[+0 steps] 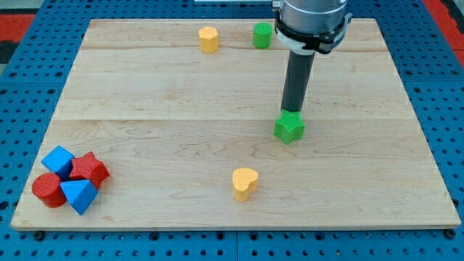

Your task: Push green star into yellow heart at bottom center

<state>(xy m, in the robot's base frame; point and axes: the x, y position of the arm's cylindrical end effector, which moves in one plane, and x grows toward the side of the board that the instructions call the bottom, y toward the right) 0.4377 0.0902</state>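
The green star (289,128) lies right of the board's centre. My tip (292,112) touches its top edge, directly above it in the view. The yellow heart (244,183) stands at the bottom centre, below and to the left of the star, well apart from it. The dark rod rises from the tip to the arm's grey wrist at the view's top.
A yellow block (209,39) and a green cylinder (262,35) stand near the top edge. A blue cube (57,159), a red star (89,170), a red cylinder (46,191) and a blue triangular block (78,196) cluster at the bottom left. The wooden board (145,109) lies on blue pegboard.
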